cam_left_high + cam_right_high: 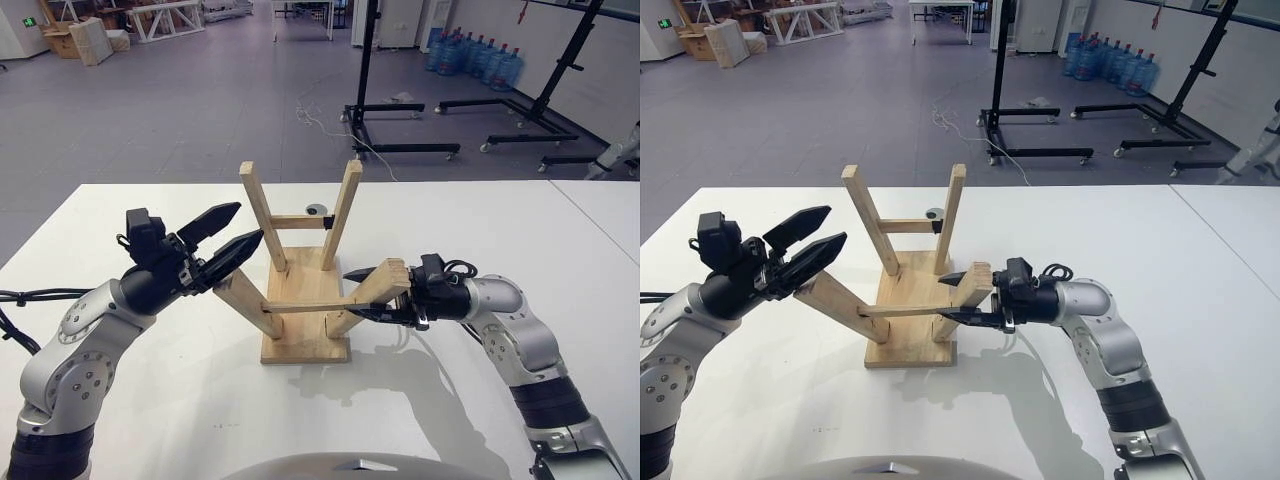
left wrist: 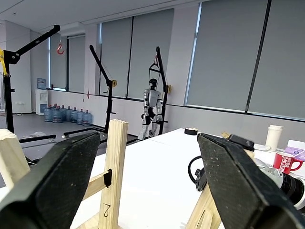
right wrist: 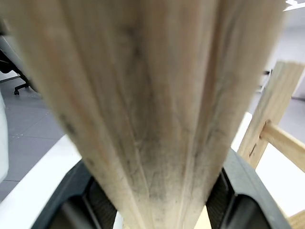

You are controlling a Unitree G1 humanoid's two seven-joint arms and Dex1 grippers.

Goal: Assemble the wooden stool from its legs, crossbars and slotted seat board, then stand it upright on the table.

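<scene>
The wooden stool lies upside down, its seat board flat on the white table and its legs pointing up. Two far legs are joined by a short crossbar. A thin crossbar links the slanted near-left leg to the near-right leg. My right gripper is shut on the near-right leg's upper end. My left gripper stands open just above the near-left leg's top, nothing between its fingers.
A small tape roll lies on the table behind the stool. A red mug and a white cup stand farther off. Black wheeled frames stand on the floor beyond the table's far edge.
</scene>
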